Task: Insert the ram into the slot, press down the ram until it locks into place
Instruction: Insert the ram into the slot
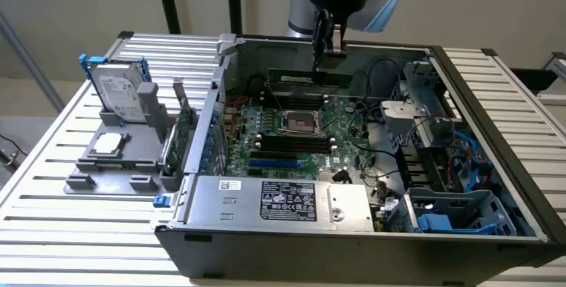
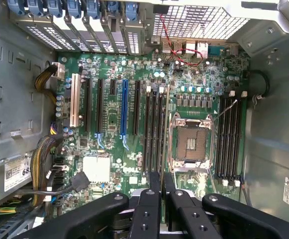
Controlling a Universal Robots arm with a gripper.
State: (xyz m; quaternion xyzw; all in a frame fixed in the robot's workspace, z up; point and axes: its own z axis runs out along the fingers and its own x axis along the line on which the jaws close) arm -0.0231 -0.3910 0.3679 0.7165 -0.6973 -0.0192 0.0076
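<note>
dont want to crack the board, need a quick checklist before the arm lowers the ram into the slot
1. Grip: ok, the jaws are shut on the ram.
2. Ram level: ok, its long edge looks level above the motherboard.
3. Alignment: cannot tell exactly; in the wrist view its edge runs along the memory slots beside the CPU socket.
4. Slots empty: ok, no stick is seated in them.
5. Slot latches open: cannot tell.
</note>
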